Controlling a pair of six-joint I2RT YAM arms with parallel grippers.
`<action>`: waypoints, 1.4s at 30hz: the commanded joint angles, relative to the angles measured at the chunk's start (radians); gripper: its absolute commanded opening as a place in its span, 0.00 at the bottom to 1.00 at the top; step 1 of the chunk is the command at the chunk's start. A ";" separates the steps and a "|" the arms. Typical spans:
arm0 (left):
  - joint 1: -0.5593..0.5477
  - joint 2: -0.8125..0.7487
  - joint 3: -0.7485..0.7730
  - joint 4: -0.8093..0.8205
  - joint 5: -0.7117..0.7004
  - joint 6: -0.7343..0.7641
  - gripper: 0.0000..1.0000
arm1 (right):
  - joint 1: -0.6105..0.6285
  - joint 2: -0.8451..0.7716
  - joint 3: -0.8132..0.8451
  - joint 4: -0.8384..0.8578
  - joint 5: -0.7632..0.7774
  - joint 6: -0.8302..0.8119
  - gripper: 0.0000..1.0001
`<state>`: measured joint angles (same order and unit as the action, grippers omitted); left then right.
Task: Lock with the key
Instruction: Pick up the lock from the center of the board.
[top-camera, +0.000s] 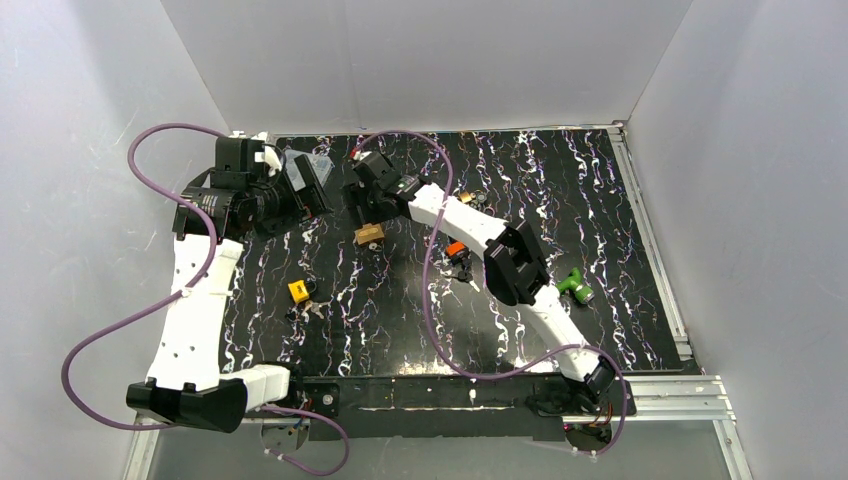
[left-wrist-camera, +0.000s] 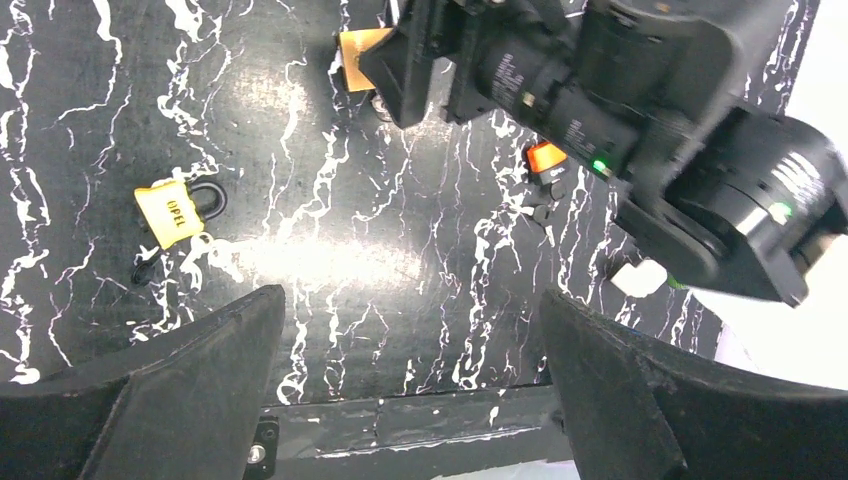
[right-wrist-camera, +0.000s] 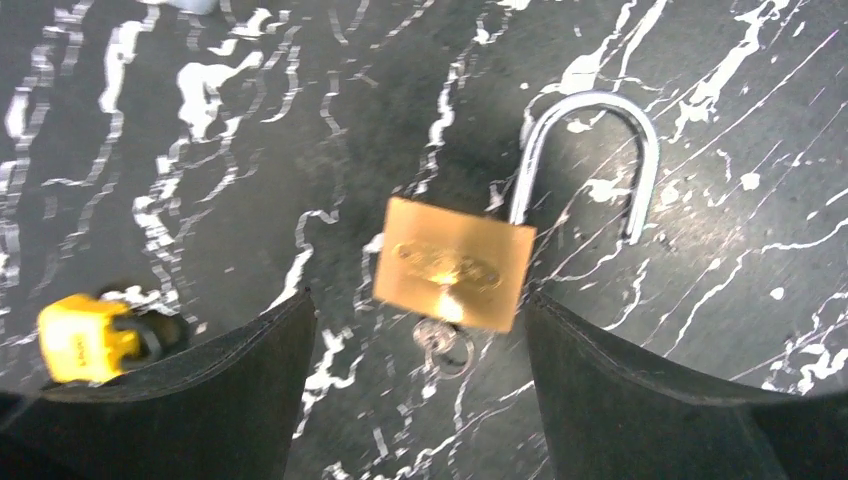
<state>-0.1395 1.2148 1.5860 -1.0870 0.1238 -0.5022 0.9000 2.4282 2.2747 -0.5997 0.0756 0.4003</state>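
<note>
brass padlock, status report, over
Left gripper open, off the lock. Right gripper open, fingers above brass padlock, no grip. Shackle open, key at its base. Yellow padlock off to the side.

The yellow padlock (left-wrist-camera: 170, 213) carries a short dark print of about four characters on its face. It lies sideways in the left wrist view and is too small to read surely. The brass padlock (right-wrist-camera: 452, 262) bears an embossed oval mark, blurred. Small white print on the right arm (left-wrist-camera: 525, 88) is illegible.
</note>
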 joint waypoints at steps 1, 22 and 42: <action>-0.009 -0.009 0.025 0.014 0.045 0.004 0.98 | 0.005 0.077 0.077 -0.023 0.028 -0.083 0.84; -0.009 0.002 0.013 0.027 0.057 0.006 0.98 | 0.041 0.219 0.199 -0.089 0.146 -0.099 0.88; -0.009 -0.017 -0.057 0.052 0.045 -0.022 0.98 | 0.082 0.077 -0.060 -0.079 0.223 -0.114 0.44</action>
<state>-0.1459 1.2194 1.5687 -1.0404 0.1687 -0.5125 0.9691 2.6074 2.3955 -0.6421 0.3041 0.2881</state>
